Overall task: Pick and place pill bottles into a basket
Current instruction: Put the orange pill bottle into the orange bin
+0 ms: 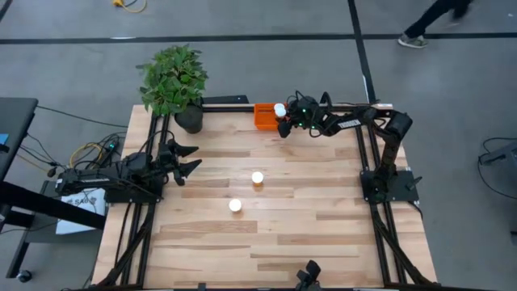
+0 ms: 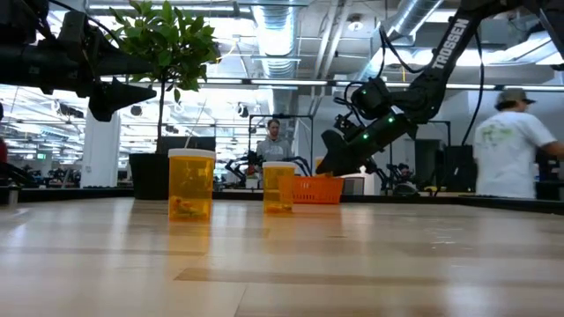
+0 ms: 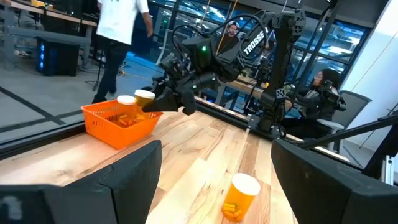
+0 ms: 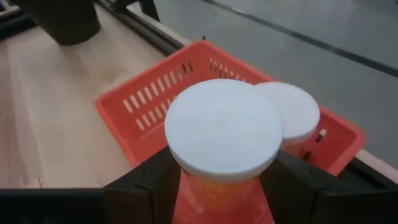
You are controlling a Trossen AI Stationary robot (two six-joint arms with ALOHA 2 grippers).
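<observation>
The orange basket point(image 1: 263, 115) stands at the table's far edge, with one white-capped pill bottle point(image 4: 292, 112) standing in it. My right gripper point(image 1: 284, 123) is shut on a second pill bottle point(image 4: 222, 127), held in the basket's right end point(image 3: 146, 121). Two more bottles stand upright on their bases at mid-table point(image 1: 258, 178) point(image 1: 235, 205); they also show in the low view point(image 2: 191, 183) point(image 2: 278, 187). My left gripper point(image 1: 191, 160) is open and empty at the table's left side. My right gripper pinches the bottle's amber body just below the white cap point(image 4: 214, 190) between its two fingers point(image 4: 146, 186). The fingers come from the table's right side, slanting down. The bottle is tilted, cap angled up, its lower end down inside the basket.
A black plant pot point(image 1: 189, 120) with a leafy plant point(image 1: 172, 77) stands at the table's far left corner, left of the basket. People stand and walk in the room beyond the table point(image 2: 507, 145). Bare wood lies between the mid-table bottles and the basket.
</observation>
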